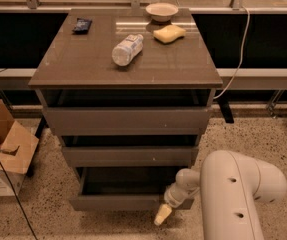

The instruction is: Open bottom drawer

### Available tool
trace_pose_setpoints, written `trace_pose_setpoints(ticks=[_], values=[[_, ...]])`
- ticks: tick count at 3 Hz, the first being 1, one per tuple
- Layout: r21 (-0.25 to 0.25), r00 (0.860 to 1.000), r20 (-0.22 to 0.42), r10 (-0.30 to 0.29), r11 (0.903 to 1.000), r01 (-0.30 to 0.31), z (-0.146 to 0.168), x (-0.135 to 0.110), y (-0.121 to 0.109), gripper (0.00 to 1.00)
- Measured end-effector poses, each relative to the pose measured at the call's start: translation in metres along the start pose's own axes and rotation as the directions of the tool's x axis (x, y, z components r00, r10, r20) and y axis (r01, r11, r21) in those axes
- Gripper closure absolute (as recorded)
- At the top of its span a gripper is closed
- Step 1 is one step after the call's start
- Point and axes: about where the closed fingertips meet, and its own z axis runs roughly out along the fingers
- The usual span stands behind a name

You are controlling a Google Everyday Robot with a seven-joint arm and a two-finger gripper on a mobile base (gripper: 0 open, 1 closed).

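Observation:
The bottom drawer (pixel 118 202) is the lowest of three grey-brown flat fronts in the cabinet. It is pulled out a little, and its dark inside shows above the front. My gripper (pixel 162 215) hangs at the drawer front's right end, just below its lower edge, at the tip of my white arm (pixel 233 194). One yellowish fingertip (pixel 161 215) shows, pointing down and left. The middle drawer (pixel 128 155) and the top drawer (pixel 125 120) sit above it.
On the cabinet top (pixel 78 66) lie a plastic bottle (pixel 127 49), a yellow sponge (pixel 169 33), a white bowl (pixel 161 10) and a dark packet (pixel 82 25). A cardboard box (pixel 5 151) stands on the speckled floor at the left. A white cable (pixel 240 44) hangs at the right.

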Motion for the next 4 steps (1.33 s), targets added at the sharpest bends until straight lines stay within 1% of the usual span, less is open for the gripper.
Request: trace_pose_setpoints(ticks=[1, 2, 3, 4], values=[[-0.010, 1.000, -0.023, 0.008, 0.9999, -0.008, 0.001, 0.012, 0.013, 0.25], [-0.010, 1.000, -0.023, 0.008, 0.9999, -0.008, -0.001, 0.011, 0.013, 0.49], [-0.021, 1.000, 0.004, 0.012, 0.9997, -0.012, -0.002, 0.021, 0.027, 0.59], [-0.035, 0.999, 0.030, 0.017, 0.9993, -0.016, -0.002, 0.030, 0.041, 0.37]])
